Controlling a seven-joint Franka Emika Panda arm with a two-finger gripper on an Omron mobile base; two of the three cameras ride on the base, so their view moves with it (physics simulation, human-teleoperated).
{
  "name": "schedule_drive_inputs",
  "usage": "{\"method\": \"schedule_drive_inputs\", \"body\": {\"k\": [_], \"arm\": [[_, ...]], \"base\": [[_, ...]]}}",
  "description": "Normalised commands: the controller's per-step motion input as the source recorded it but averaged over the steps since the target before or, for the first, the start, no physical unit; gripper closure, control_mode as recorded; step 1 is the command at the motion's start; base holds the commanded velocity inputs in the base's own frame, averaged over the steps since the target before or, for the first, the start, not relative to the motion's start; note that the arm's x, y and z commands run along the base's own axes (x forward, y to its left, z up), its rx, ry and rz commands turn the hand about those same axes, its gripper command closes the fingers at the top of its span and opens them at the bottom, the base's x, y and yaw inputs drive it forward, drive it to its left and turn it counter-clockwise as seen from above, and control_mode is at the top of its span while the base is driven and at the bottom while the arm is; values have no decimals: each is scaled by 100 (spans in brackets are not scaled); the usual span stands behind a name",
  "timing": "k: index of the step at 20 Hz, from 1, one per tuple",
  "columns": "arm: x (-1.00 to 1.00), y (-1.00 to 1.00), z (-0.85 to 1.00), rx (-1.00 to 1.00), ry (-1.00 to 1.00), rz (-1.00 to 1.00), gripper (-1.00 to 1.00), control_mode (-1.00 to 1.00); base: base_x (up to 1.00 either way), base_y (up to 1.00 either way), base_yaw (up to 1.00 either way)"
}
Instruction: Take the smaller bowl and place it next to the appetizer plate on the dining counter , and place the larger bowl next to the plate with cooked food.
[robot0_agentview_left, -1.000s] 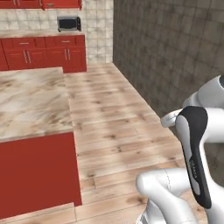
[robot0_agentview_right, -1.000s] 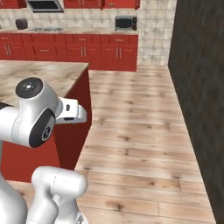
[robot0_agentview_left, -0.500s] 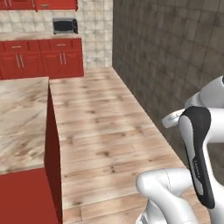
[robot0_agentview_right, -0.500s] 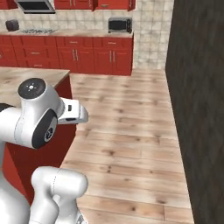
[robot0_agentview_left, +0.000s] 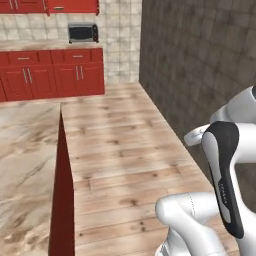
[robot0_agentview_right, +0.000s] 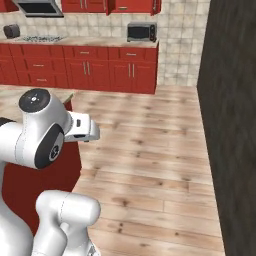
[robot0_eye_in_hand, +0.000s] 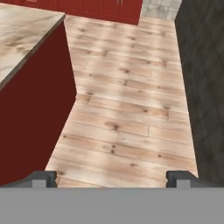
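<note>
Pincer released, empty, over the wood floor. Dining counter tabletop at left, its red base near. No bowls or plates visible. Judged step: base travelling; next needs locating a bowl.

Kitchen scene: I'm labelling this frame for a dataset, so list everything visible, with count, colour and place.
dining counter: one, beige veined marble top, red base, on the left.
wall cabinets: one row, red, along the far wall.
microwave: one, dark, on the far counter.
toaster: one, dark, far counter's left end.
range hood: one, dark, above the stovetop.
floor: light wood planks.
wall: dark grey stone, on the right.
claw: one, dark fingertips, open, empty, over the floor.
</note>
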Motion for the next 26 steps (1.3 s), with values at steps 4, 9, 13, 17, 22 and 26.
{"method": "schedule_drive_inputs", "body": {"k": [4,9,13,17,22,26], "arm": [[0,0,0,0,0,0,-100,100],[0,0,0,0,0,0,-100,100],[0,0,0,0,0,0,-100,100],[0,0,0,0,0,0,-100,100],[0,0,0,0,0,0,-100,100],[0,0,0,0,0,0,-100,100]], "base": [[100,0,0],[100,0,0],[100,0,0],[100,0,-4],[100,6,-12],[100,9,-13]]}}
